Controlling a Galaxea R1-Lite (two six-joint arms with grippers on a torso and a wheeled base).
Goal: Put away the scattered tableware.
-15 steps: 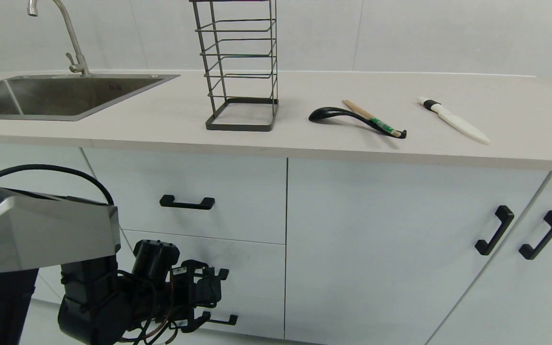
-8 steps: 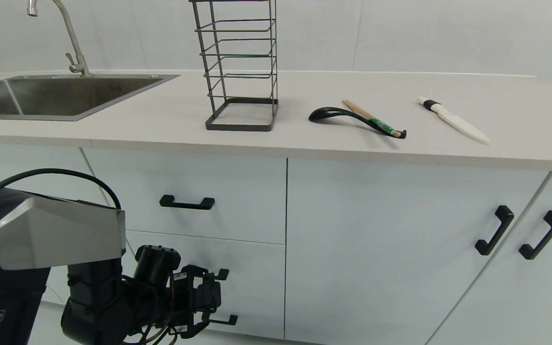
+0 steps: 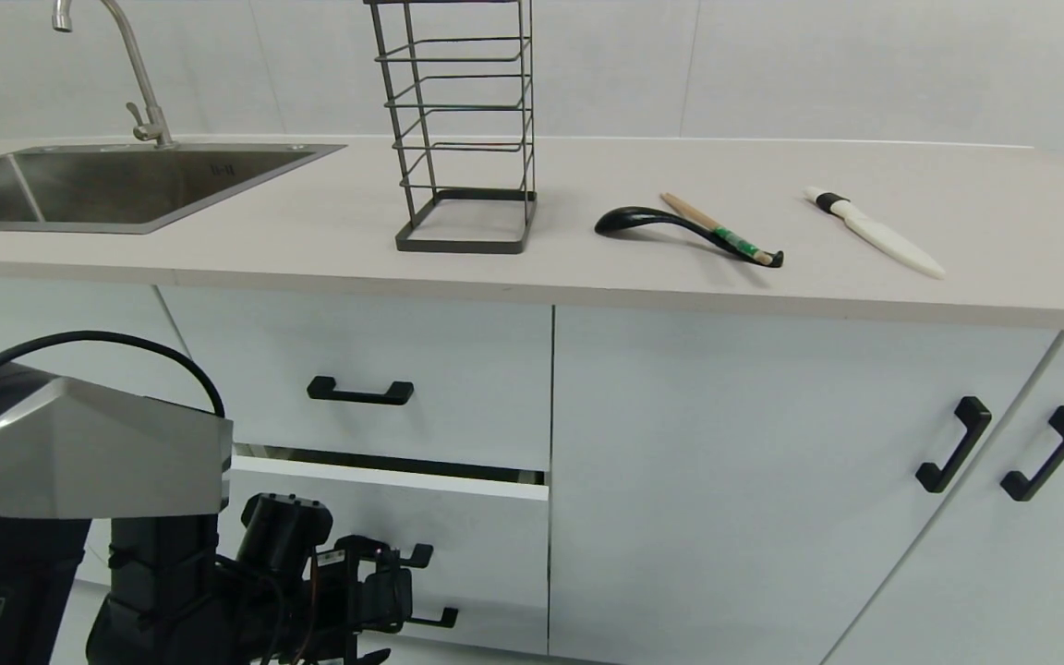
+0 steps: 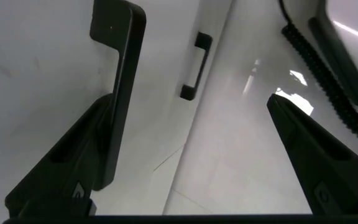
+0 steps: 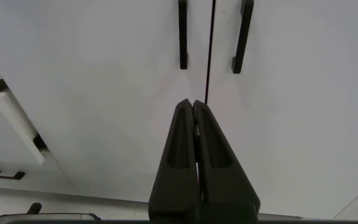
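Note:
On the countertop lie a black ladle [image 3: 671, 224], a pair of wooden chopsticks [image 3: 715, 229] across its handle, and a white knife [image 3: 874, 231] farther right. Low at the left, my left gripper [image 3: 405, 602] is open at the black handle [image 3: 430, 617] of the lower drawer [image 3: 458, 536], which stands slightly pulled out. In the left wrist view that handle [image 4: 118, 93] lies against one finger of the left gripper [image 4: 191, 102]. My right gripper [image 5: 196, 104] is shut on nothing, facing the white cabinet doors [image 5: 104, 74].
A tall black wire rack [image 3: 463, 129] stands mid-counter. A steel sink [image 3: 107, 180] with a faucet [image 3: 139, 69] is at the left. The upper drawer [image 3: 361, 392] is closed. Two cabinet doors with black handles [image 3: 952, 443] are at the right.
The lower drawer has slid out, showing a dark gap above its front. My left gripper has moved down and back with the handle.

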